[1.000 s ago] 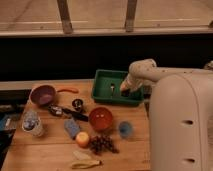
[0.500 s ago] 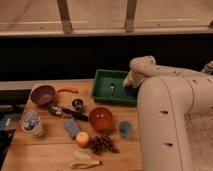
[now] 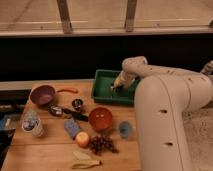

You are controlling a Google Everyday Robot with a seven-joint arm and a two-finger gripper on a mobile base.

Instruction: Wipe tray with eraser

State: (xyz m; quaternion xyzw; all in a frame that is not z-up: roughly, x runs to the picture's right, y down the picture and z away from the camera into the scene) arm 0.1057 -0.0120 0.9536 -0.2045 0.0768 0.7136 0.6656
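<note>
Hand (image 3: 118,86) is seen down inside the shallow rectangular green plastic tray (image 3: 102,89), just above frame centre on the wooden tabletop (image 3: 45,150). Whether it is clenched cannot be told. Most wiping room is judged to lie to its left, along the tray's long axis, bounded by the raised rim.

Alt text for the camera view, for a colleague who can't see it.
The gripper is down inside the green tray at the far edge of the wooden table. A purple bowl, orange bowl, apple and grapes share the table.
</note>
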